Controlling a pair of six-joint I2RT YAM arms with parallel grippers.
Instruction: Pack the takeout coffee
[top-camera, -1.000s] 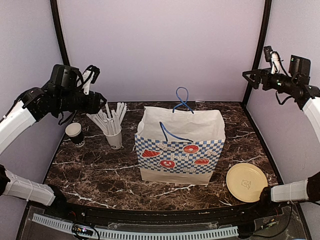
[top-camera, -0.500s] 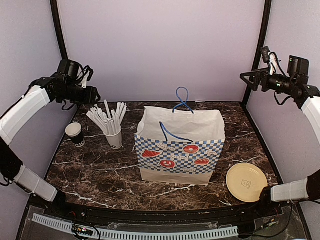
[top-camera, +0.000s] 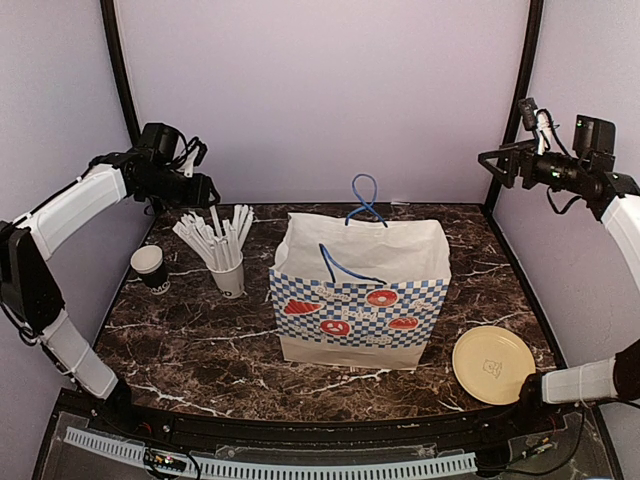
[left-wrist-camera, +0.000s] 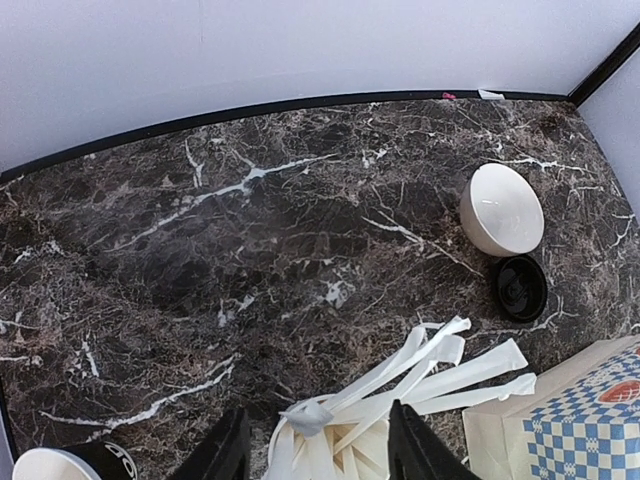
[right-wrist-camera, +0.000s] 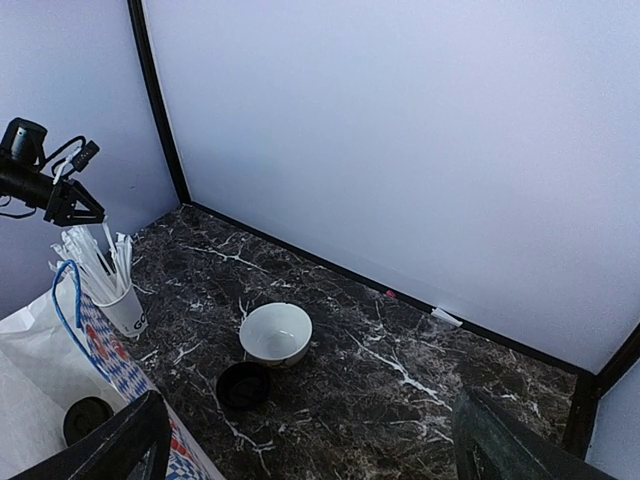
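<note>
Checkered paper bag (top-camera: 360, 290), white cup of sticks (top-camera: 228, 272), perhaps straws, yellow plate (top-camera: 493, 364), white bowl (left-wrist-camera: 501, 208) behind bag

The left arm (top-camera: 75, 205) and right arm (top-camera: 626, 222) have smooth white covers, black joints and thin black wires looping by the wrists, and the left gripper (top-camera: 208, 190) and right gripper (top-camera: 492, 163) are black.
</note>
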